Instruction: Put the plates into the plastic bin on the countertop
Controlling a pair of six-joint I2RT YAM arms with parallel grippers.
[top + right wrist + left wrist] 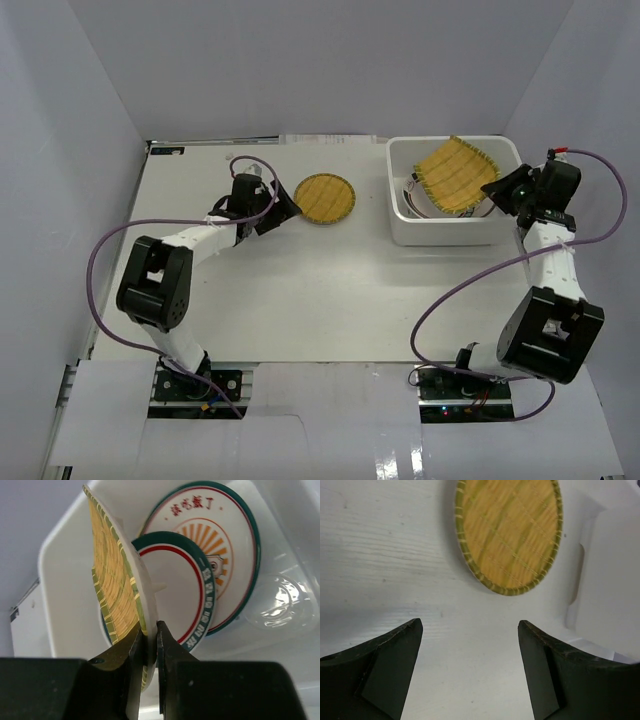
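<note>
our right jaws clench the squarish woven plate (112, 580) over the plastic bin (440, 233), patterned plates (220, 540) already inside, while the round woven plate (510, 535) lies ahead of our released left jaws.

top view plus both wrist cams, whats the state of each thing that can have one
round woven yellow plate: flat on the white countertop, ungripped
squarish woven yellow plate: tilted over the bin, pinched at its rim
white plastic bin: holding two plates
two white plates with green-and-red rims: overlapped inside the bin
left gripper: open, near the round plate
right gripper: shut on the squarish plate
</note>
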